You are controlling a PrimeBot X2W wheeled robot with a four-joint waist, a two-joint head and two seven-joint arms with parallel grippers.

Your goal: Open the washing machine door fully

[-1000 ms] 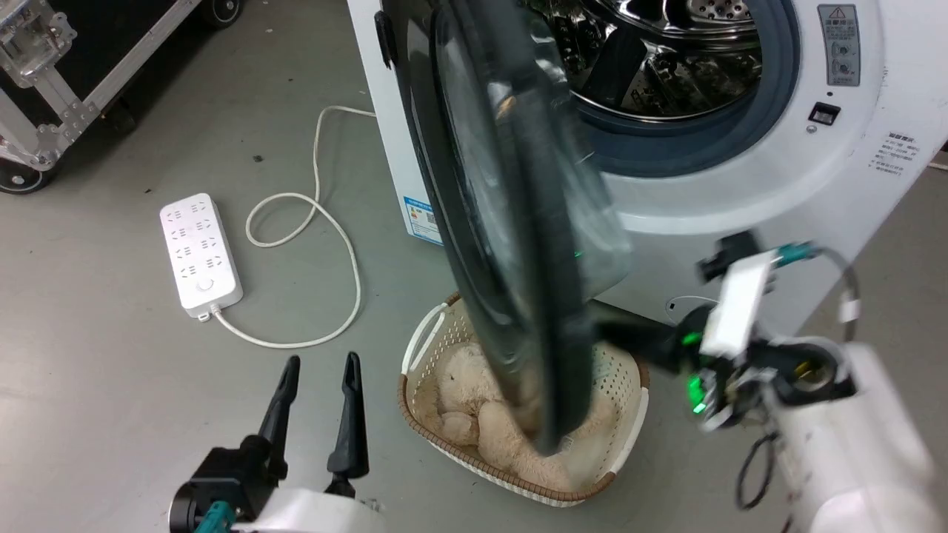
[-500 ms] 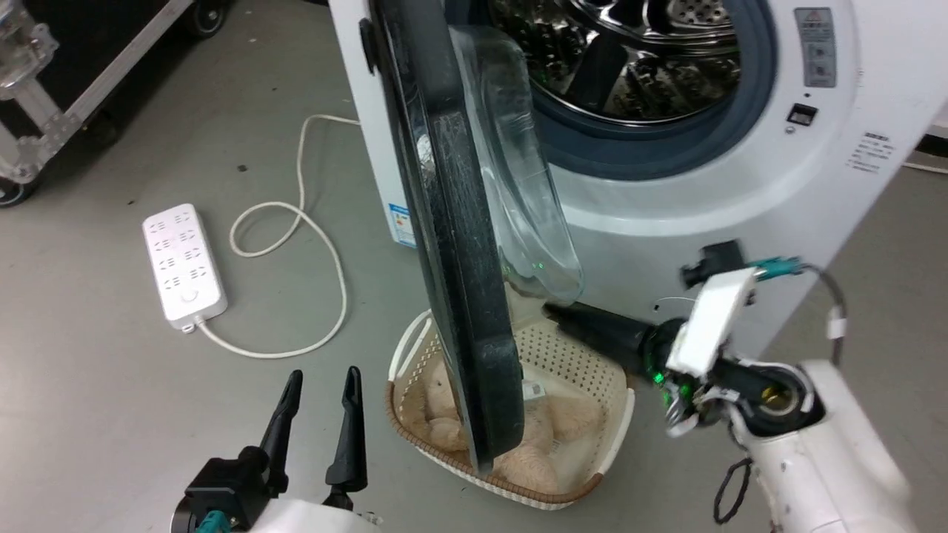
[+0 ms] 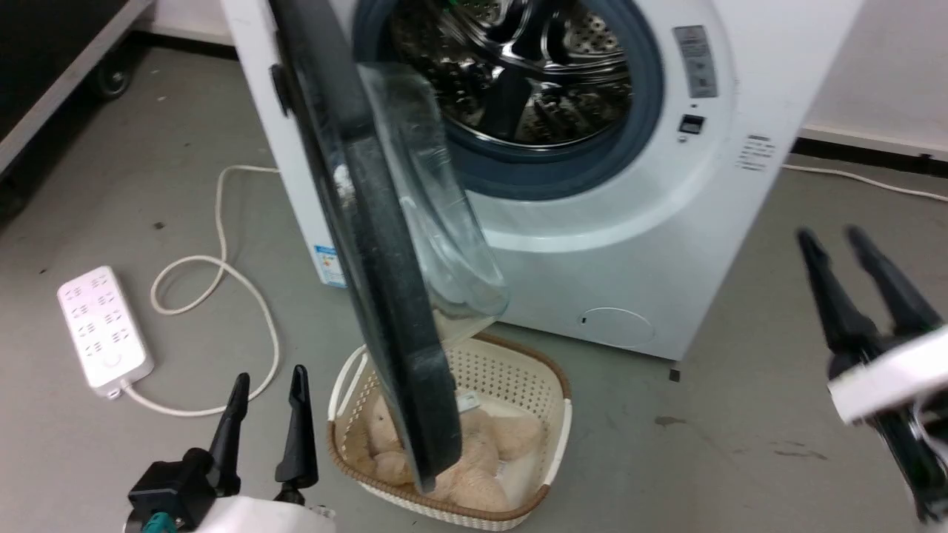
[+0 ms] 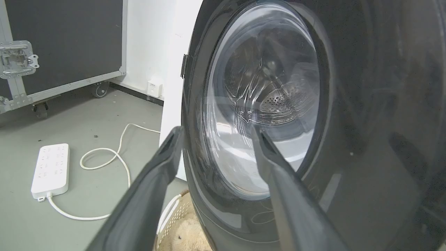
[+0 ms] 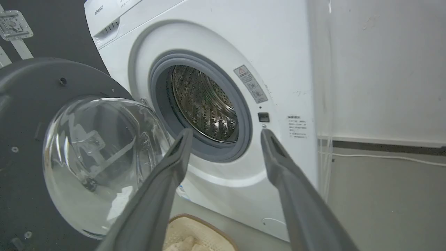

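Observation:
The washing machine (image 3: 637,244) is a white front-loader with its steel drum (image 3: 518,66) exposed. The washing machine door (image 3: 370,259) stands swung out to the left, edge-on to me, its clear glass bowl (image 3: 437,207) facing the opening. My left gripper (image 3: 269,377) is open at the lower left, in front of the door's outer face and apart from it. In the left wrist view the left gripper (image 4: 216,134) frames the glass bowl. My right gripper (image 3: 828,237) is open at the right, empty, away from the door. Between the right gripper's (image 5: 226,134) fingers shows the grey rubber ring (image 5: 244,139).
A cream perforated basket (image 3: 518,366) holding a plush toy (image 3: 489,444) sits on the floor under the door's lower edge. A white power strip (image 3: 104,326) and its looped cable (image 3: 222,274) lie at the left. A black wheeled case (image 4: 62,45) stands further left.
The door has swung wider to the left. My right gripper has drawn back from behind the door to the right and now points forward. The camera has shifted too.

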